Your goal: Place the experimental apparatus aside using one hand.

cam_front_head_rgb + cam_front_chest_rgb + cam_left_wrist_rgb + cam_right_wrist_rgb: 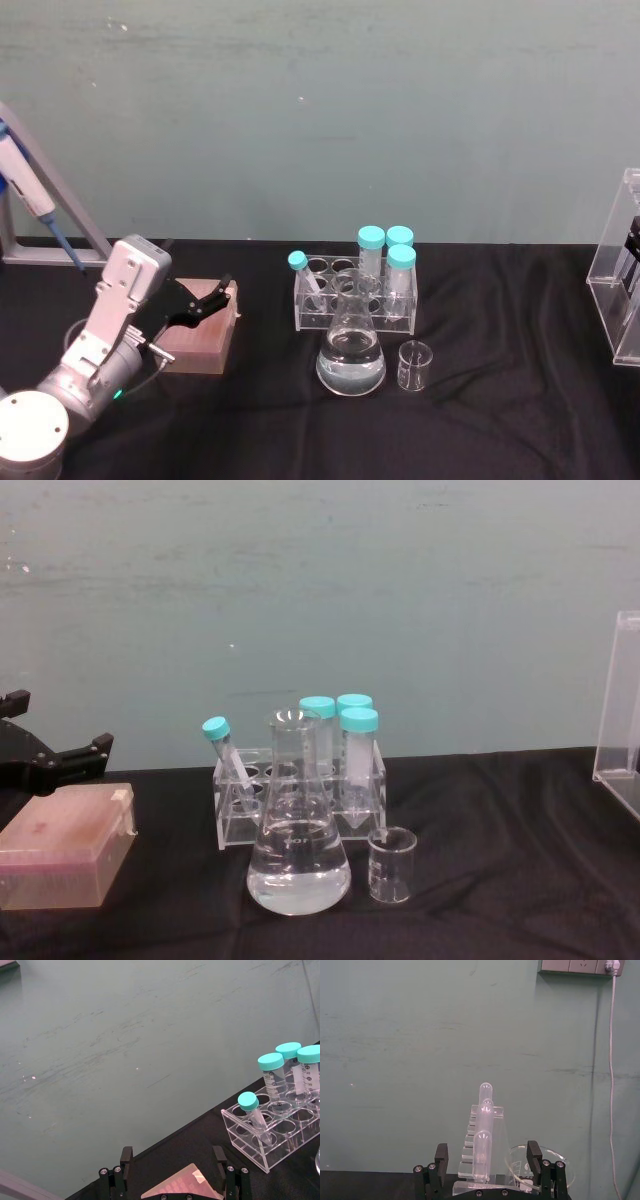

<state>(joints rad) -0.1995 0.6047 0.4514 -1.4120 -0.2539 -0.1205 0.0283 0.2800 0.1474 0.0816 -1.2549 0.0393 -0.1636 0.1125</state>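
Blk cloth (500,420): flask (351,352) well right of left pincer (221,294).

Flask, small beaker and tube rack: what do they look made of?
Flask: likely glass, glossy, see-through, curved highlights. Small beaker: likely glass too, thin clear wall. Tube rack: looks like clear acrylic, flat plates with bright cut edges.

Pink box (205,342), table left. Clear rack (306,318), centre, holding four teal-capped tubes (371,238). Black tablecloth (520,420).
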